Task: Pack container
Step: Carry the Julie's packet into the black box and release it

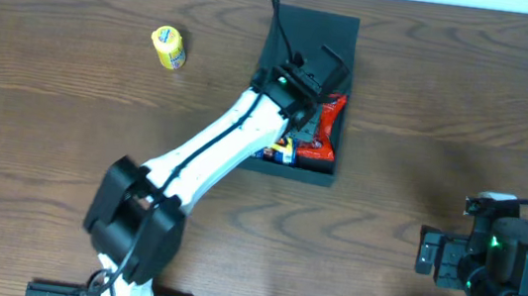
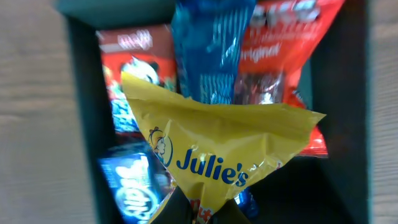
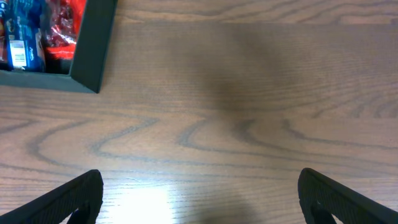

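Left tool (image 1: 302, 78) with yellow packet (image 2: 217, 149) over container (image 1: 291, 174)

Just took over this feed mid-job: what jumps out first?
The left gripper holds a yellow Julie's packet over the container, which has a red packet and a blue packet inside. A yellow snack lies alone on the table, left of the container. The right gripper sits open.

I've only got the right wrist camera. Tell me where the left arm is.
Observer: The left end effector is over the open box.
Operator: Report what it's carrying.
Observer: A yellow Julie's packet, pinched above the snacks already inside.
Operator: Check the table for leftovers.
Observer: One yellow snack lies on the table, left of the box, apart from it.
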